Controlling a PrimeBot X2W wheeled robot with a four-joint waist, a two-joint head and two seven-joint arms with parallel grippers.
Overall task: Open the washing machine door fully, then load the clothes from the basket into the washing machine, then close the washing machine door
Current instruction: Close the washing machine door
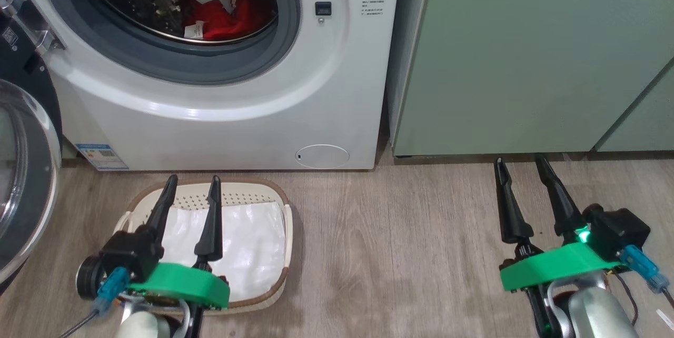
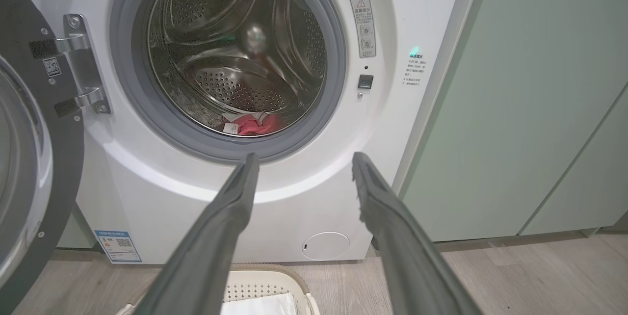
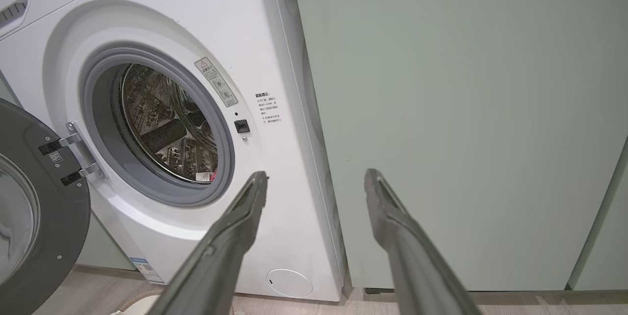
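The white washing machine (image 1: 210,111) (image 2: 314,192) (image 3: 274,50) stands with its hatch uncovered. Its black-rimmed glass door (image 1: 21,180) (image 2: 29,168) (image 3: 34,207) hangs swung out to the left on its hinge. Red and white clothes (image 1: 226,14) (image 2: 250,124) lie at the bottom of the steel drum. On the floor before the machine sits the cream basket (image 1: 274,211) (image 2: 265,288), holding a plain white sheet. Above the basket my left gripper (image 1: 192,185) (image 2: 303,160) hangs open and empty. My right gripper (image 1: 518,164) (image 3: 316,177) is open and empty over the floor, in front of the green cabinet.
Pale green cabinets (image 1: 526,53) (image 3: 466,123) stand right beside the machine. Grey wood-look floor (image 1: 395,243) lies between the basket and my right arm.
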